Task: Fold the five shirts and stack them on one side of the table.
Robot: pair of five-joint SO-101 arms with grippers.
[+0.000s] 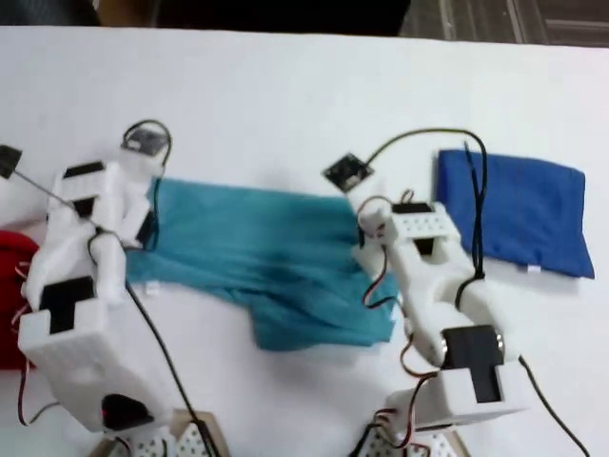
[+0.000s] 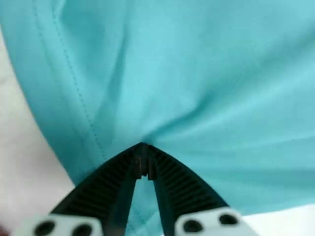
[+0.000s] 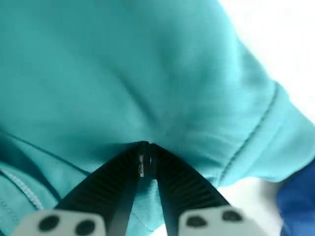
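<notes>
We have the rumpled teal fabric shirt (image 1: pixel 266 257) lying across the middle of the white table (image 1: pixel 285 95), spread between our two arms. Our left gripper (image 2: pixel 142 168) is closed down to a thin slit, its black ribbed tips pinching a small peak of teal cloth just inside the stitched hem at that end, where bare table shows right beside the hem. Our right gripper (image 3: pixel 146 164) is closed the same way on a tuck of teal cloth at the opposite end, near a stitched edge. Past that edge sits the folded blue fabric shirt (image 1: pixel 528 214), flat on the table, close to the teal one but apart from it, with a black cable (image 1: pixel 479 205) draped over its nearer side. On our left a bunched red garment (image 1: pixel 13 286) lies at the table's edge, partly hidden behind that arm. The teal shirt's far edge runs fairly straight, with a broad band of white table top beyond it; its near edge bulges towards the arm bases in a loose fold
</notes>
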